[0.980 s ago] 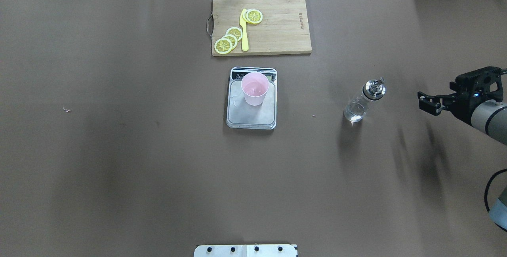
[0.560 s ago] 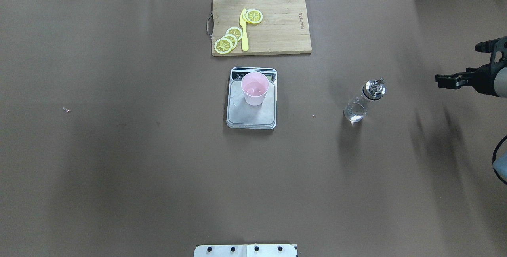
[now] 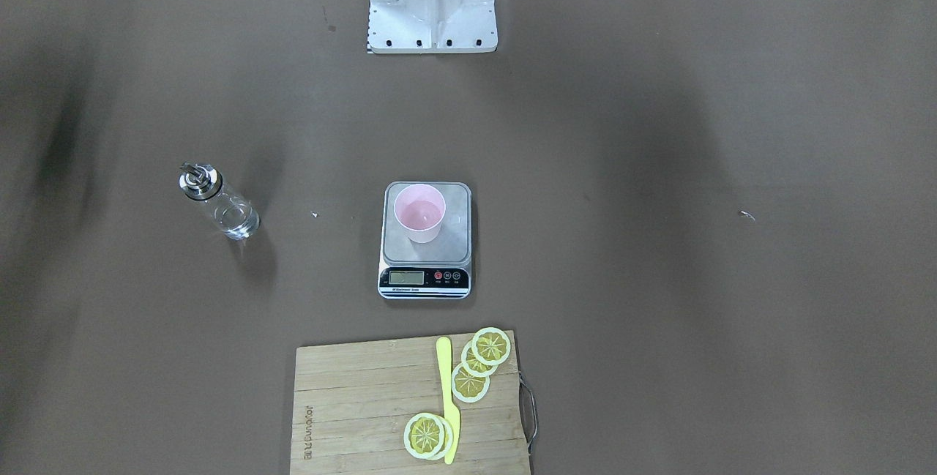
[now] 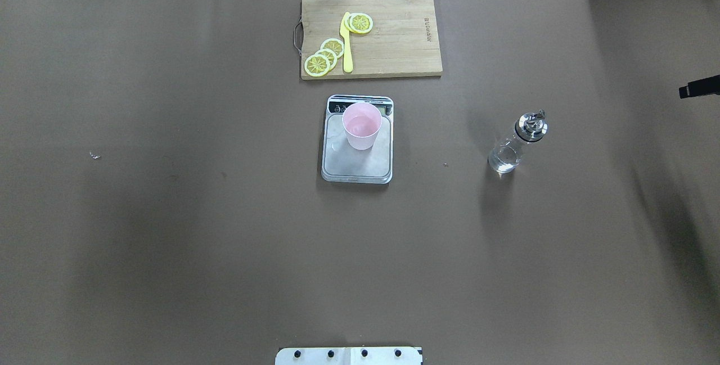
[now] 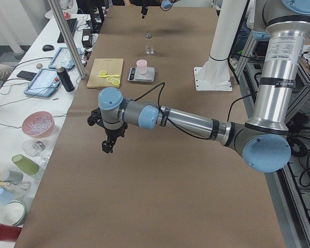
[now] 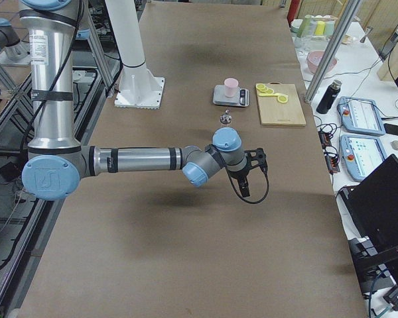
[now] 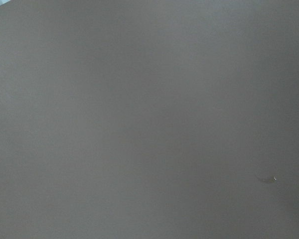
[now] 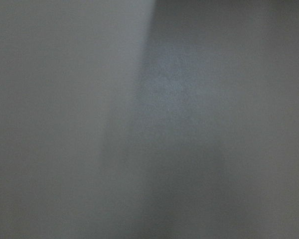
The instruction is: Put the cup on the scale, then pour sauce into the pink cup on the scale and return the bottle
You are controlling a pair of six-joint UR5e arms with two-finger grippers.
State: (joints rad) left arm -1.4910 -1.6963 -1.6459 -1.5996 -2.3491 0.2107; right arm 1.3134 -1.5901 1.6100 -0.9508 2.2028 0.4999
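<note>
right gripper (image 6: pixel 247 180) backed off — clear glass bottle (image 4: pixel 513 145) stands free
task looks done; finger opening you can't tell

Silver arms (image 5: pixel 188 120), pale-blue joint caps (image 5: pixel 266 154)

Overhead and front-facing views look down from opposite sides, sharing the scale (image 4: pixel 356 167); both wrist cameras face the worktop (image 7: pixel 139 119) closely.

Count of items on table:
Cup (image 4: pixel 361 126): one.
Scale (image 4: pixel 356 165): one.
Bottle (image 4: pixel 509 151): one.
Board (image 4: pixel 394 44): one.
Knife (image 4: pixel 347 50): one.
Lemon slices (image 4: pixel 316 65): five.
Arms: two, namely left arm (image 5: pixel 186 121) and right arm (image 6: pixel 139 159).
</note>
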